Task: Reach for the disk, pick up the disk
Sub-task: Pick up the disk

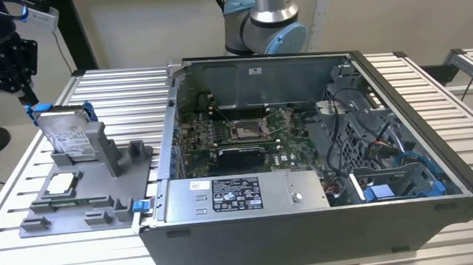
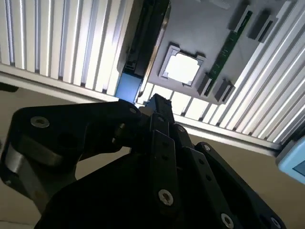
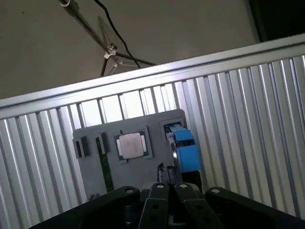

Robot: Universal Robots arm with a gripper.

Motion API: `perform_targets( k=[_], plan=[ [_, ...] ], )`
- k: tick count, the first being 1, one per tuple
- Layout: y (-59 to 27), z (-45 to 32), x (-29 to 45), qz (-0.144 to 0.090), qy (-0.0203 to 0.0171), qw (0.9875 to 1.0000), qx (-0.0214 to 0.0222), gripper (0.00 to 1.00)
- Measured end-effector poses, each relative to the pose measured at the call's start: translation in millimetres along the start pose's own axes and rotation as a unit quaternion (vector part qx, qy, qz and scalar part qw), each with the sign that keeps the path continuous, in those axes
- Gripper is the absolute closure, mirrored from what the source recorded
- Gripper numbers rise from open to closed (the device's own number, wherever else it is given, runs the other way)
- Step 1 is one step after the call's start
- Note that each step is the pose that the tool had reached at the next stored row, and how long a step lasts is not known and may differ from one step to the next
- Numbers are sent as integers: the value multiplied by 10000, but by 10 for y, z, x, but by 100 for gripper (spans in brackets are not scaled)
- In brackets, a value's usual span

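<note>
The disk [image 1: 64, 132] stands on edge in a grey holder [image 1: 102, 197] at the exterior view's left, its silver face and white label showing, framed by a blue bracket [image 1: 38, 111]. My black gripper [image 1: 29, 98] hangs just above the bracket's upper corner, its tips together and nothing between them. In the second wrist view the gripper [image 2: 151, 104] sits right beside the blue bracket end [image 2: 127, 88], with the disk [image 2: 145, 38] edge-on beyond it. In the first wrist view the blue bracket [image 3: 185, 148] lies just past the gripper [image 3: 167, 185].
A small square silver chip [image 1: 61, 184] lies in the same holder, seen in both wrist views [image 2: 183, 68] [image 3: 131, 144]. An open computer case [image 1: 398, 118] with a labelled power-supply box [image 1: 240, 196] fills the slatted table's [image 1: 121, 90] middle. The table's edge runs close along the holder's left side in the exterior view.
</note>
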State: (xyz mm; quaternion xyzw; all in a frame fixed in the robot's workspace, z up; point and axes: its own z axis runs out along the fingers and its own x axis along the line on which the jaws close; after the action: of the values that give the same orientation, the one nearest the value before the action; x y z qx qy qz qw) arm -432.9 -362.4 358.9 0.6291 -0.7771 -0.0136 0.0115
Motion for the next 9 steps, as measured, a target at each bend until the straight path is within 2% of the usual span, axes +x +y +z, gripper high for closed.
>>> perform_targets(
  k=[5,9],
  plan=[
    [0,0,0,-316,11,9995,0,100],
    [0,0,0,-452,16,9990,0,100]
  ],
)
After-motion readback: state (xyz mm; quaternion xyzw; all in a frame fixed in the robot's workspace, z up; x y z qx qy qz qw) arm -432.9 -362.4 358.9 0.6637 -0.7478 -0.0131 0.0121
